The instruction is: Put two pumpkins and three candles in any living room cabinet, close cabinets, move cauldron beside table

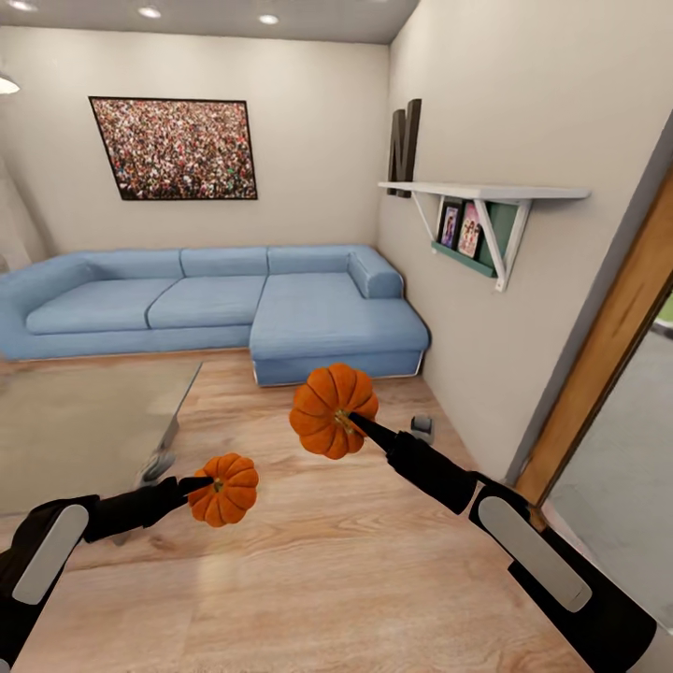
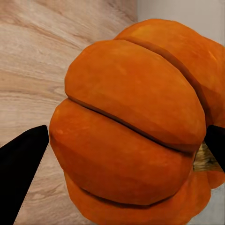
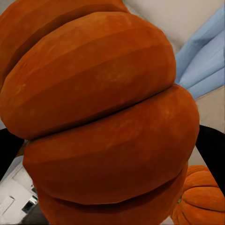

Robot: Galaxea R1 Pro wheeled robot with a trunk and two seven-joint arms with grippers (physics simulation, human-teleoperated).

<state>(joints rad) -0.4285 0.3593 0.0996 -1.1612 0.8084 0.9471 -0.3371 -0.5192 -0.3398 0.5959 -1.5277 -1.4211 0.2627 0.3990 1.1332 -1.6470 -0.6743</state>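
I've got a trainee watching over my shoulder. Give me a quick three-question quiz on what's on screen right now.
1. True or false: each claw is shut on a pumpkin.
2. Which pumpkin is held higher in the head view: (a) the left claw's, (b) the right claw's?
3. What piece of furniture stands against the far wall?

Key:
1. True. The left claw grips the left pumpkin; the right claw grips the right pumpkin.
2. (b).
3. The blue sofa, beyond the glass table.
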